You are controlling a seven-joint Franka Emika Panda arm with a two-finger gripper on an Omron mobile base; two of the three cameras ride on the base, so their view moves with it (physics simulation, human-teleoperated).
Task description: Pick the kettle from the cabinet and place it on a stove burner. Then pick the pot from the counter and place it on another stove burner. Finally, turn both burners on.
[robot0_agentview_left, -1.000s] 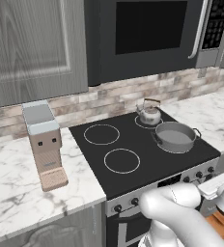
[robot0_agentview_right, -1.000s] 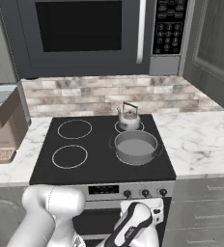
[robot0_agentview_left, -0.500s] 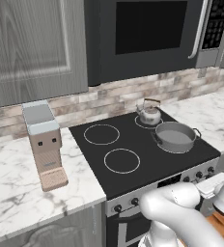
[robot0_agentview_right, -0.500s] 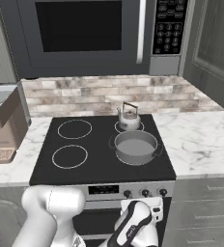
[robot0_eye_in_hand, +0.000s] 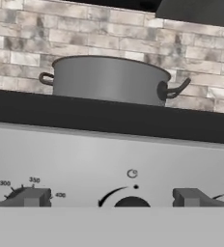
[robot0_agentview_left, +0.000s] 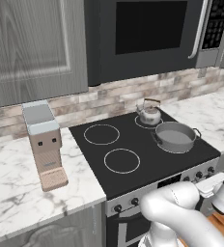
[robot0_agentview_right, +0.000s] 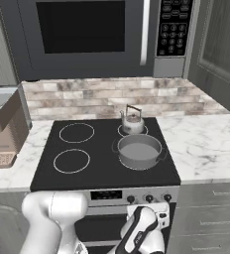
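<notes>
The silver kettle (robot0_agentview_left: pixel 148 114) (robot0_agentview_right: pixel 132 121) stands on the small rear-right stove burner of the black cooktop. In front of it, the wide grey pot (robot0_agentview_left: pixel 174 137) (robot0_agentview_right: pixel 139 151) (robot0_eye_in_hand: pixel 109 79) rests on the front-right burner. The two left burner rings (robot0_agentview_left: pixel 101 134) (robot0_agentview_left: pixel 122 160) are bare. My gripper (robot0_eye_in_hand: pixel 111 198) (robot0_agentview_right: pixel 157 208) is open, low in front of the stove's front panel. Its fingertips (robot0_eye_in_hand: pixel 32 197) flank a dark knob (robot0_eye_in_hand: pixel 131 202) in the hand view, apart from it. The grey cabinet (robot0_agentview_left: pixel 32 43) hangs at upper left with its door closed. The marble counter (robot0_agentview_right: pixel 206 144) flanks the stove.
A coffee machine (robot0_agentview_left: pixel 44 142) (robot0_agentview_right: pixel 5 126) stands on the counter left of the stove. A microwave (robot0_agentview_left: pixel 152 29) (robot0_agentview_right: pixel 87 30) hangs above the cooktop. A row of knobs (robot0_agentview_right: pixel 149 198) runs along the stove front. Grey drawers (robot0_agentview_right: pixel 206 208) are to the right.
My hand has crept slightly up and closer to the stove's knob panel. Kettle and pot have not moved, and the jaws stay open.
</notes>
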